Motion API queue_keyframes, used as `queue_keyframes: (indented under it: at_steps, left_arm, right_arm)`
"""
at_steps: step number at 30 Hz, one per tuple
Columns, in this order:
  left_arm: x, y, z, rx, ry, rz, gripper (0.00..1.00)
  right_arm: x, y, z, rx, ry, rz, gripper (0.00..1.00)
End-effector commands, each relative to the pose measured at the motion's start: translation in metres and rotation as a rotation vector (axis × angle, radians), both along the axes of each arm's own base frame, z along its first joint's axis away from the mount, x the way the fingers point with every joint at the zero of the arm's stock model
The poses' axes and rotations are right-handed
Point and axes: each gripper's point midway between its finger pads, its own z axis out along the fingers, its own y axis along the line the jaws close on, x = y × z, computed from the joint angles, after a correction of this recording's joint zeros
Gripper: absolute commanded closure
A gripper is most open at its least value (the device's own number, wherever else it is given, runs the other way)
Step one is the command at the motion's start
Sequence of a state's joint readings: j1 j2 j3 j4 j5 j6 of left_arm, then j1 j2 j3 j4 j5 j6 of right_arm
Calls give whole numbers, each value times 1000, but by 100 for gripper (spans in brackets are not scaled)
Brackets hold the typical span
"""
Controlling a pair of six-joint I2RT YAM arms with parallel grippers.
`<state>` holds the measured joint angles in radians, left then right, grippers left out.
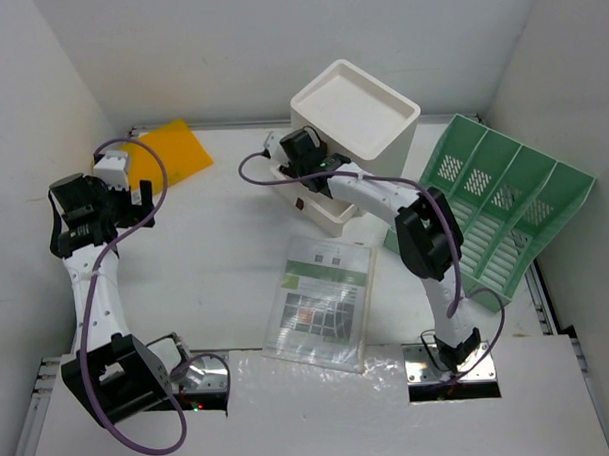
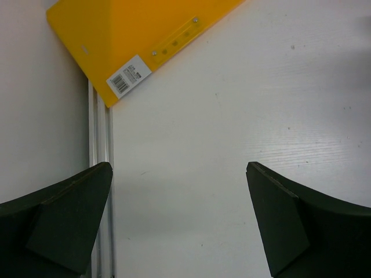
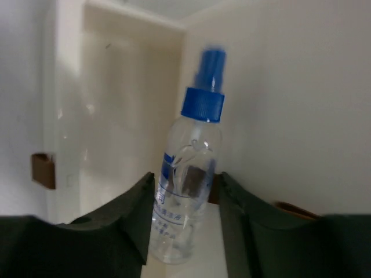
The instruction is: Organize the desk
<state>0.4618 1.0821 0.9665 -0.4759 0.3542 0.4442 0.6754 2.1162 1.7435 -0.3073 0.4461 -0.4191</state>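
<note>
From above, the desk [image 1: 225,246] fills the frame. A white drawer box [image 1: 355,106] sits at upper centre, and the right gripper [image 1: 285,169] reaches into its pulled-out drawer [image 1: 329,215]. Only the right wrist view shows what is inside: a clear spray bottle [image 3: 194,139] with a blue cap, tilted between the fingers. Whether they press it, I cannot tell. In the left wrist view, the left gripper [image 2: 178,168] is spread wide over bare desk, with a yellow folder [image 2: 133,29] at upper left.

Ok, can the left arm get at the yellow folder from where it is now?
Probably yes. The left fingers stand open, and the yellow folder lies flat just ahead in the corner, with only bare desk between. Its corner overlaps the rail, so catching an edge could be awkward.
</note>
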Motion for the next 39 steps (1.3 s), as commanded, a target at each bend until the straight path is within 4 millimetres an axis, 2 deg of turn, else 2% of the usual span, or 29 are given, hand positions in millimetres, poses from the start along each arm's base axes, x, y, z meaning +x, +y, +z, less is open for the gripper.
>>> queue_keyframes:
  at_steps: [1, 3, 4, 7, 11, 12, 13, 15, 16, 17, 18, 19, 20, 21, 22, 23, 24, 25, 26, 27, 28, 29, 31, 32, 34, 35, 36, 37, 39]
  left_arm:
    - [-1, -2, 12, 24, -43, -25, 0]
    - [-1, -3, 11, 20, -40, -30, 0]
    - [0, -4, 11, 14, -43, -30, 0]
    - [1, -12, 11, -13, -50, -67, 1]
    - [2, -23, 10, -40, -52, -131, 3]
    - [3, -30, 9, -48, -50, -160, 4]
    - [4, -34, 9, -40, -44, -186, 6]
    - [8, -52, 7, -31, -36, -251, 9]
    - [9, -60, 5, -17, -31, -285, 13]
    - [11, -68, 3, -9, -25, -310, 14]
    - [15, -88, -5, 19, -5, -367, 18]
    - [16, -99, -9, 37, 7, -406, 20]
    - [17, -124, -14, 59, 20, -486, 22]
    - [18, -136, -25, 69, 47, -528, 23]
    - [21, -147, -30, 91, 50, -568, 25]
    - [21, -172, -36, 112, 59, -642, 25]
    - [26, -183, -45, 130, 74, -681, 24]
    - [28, -195, -50, 142, 79, -719, 22]
    - [27, -219, -62, 141, 104, -794, 19]
    - [35, -231, -61, 150, 73, -831, 10]
    - [37, -244, -62, 139, 65, -870, 7]
    - [35, -264, -74, 106, 81, -942, 5]
    - [48, -292, -70, 95, 41, -995, 2]
    - [61, -302, -79, 92, 60, -997, 1]
    - [77, -317, -90, 101, 73, -994, 1]
    - [91, -330, -104, 99, 104, -999, 1]
    - [97, -335, -113, 79, 127, -989, 1]
    - [103, -341, -119, 62, 139, -983, 1]
    - [124, -350, -136, 31, 161, -948, 1]
  right_arm:
    - [-2, 3, 15, -74, -7, 24, 53]
    - [-1, 3, 18, -81, -4, 27, 29]
    - [-1, 2, 19, -83, -5, 24, 24]
    - [-3, -1, 30, -72, -20, 13, 17]
    - [-14, 7, 58, 30, -17, 32, 18]
    - [-23, 17, 61, 84, 15, 83, 19]
    - [-30, 18, 87, 147, -8, 106, 23]
    - [-38, 21, 111, 245, -27, 130, 51]
    - [-46, 22, 139, 316, -51, 165, 69]
    - [-46, 20, 151, 357, -59, 169, 72]
    - [-41, 8, 175, 436, -72, 155, 71]
    - [-34, -1, 185, 470, -79, 139, 66]
    - [-24, -12, 208, 525, -109, 111, 53]
    - [-7, -45, 212, 533, -112, 44, 49]
    - [9, -54, 202, 534, -88, 25, 45]
    - [22, -68, 223, 551, -130, 13, 38]
    - [38, -104, 215, 535, -116, -63, 27]
    - [52, -108, 197, 559, -68, -66, 23]
    - [61, -118, 200, 590, -70, -77, 19]
    - [72, -142, 193, 622, -63, -116, 15]
    - [78, -149, 188, 653, -51, -124, 14]
    - [87, -161, 174, 698, -38, -144, 13]
    - [95, -174, 155, 709, -32, -169, 12]
    - [105, -184, 152, 718, -59, -169, 12]
    - [115, -188, 147, 735, -59, -149, 13]
    - [120, -186, 128, 749, -7, -126, 14]
    - [122, -183, 122, 752, 15, -111, 18]
    - [123, -182, 123, 739, 16, -83, 28]
    - [117, -172, 114, 740, 57, -20, 34]
